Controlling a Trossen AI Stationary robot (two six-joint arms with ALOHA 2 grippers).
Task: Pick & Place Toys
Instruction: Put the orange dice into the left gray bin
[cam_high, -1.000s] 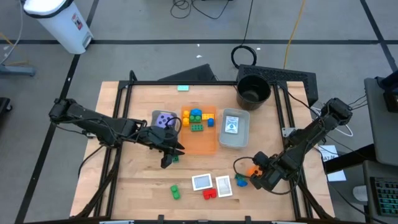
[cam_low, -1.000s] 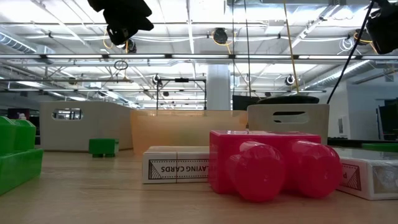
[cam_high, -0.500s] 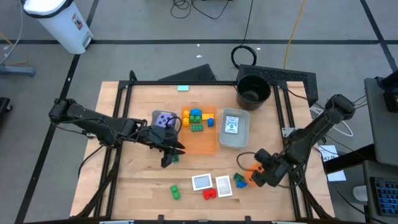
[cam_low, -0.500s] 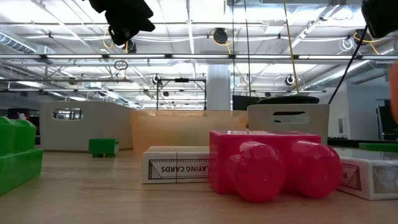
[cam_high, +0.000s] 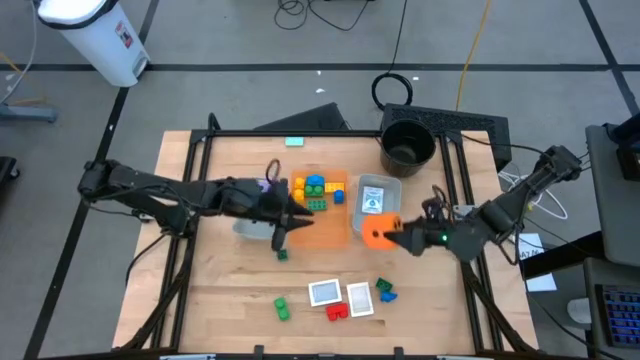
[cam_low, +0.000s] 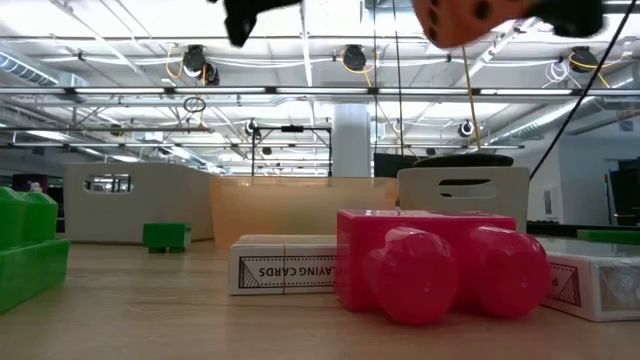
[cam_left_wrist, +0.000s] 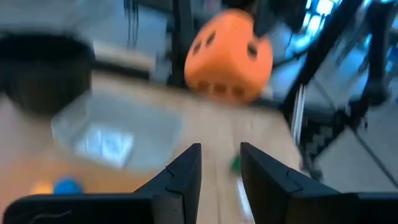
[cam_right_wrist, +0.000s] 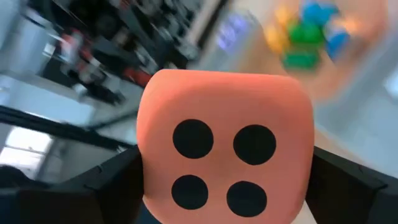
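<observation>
The right gripper (cam_high: 392, 236) holds the orange spotted foam die (cam_high: 377, 230) above the table by the grey plastic tray (cam_high: 361, 223), the left gripper (cam_high: 291, 221) narrowed empty over the orange tray (cam_high: 330, 235), while bricks and cards remain near the front edge.

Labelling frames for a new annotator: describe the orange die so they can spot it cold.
Start at the wooden table and find the grey tray near the black bucket. Just in front of that tray, the right gripper holds the orange die up off the table. It is the only orange cube with black spots; the other die is purple.
</observation>
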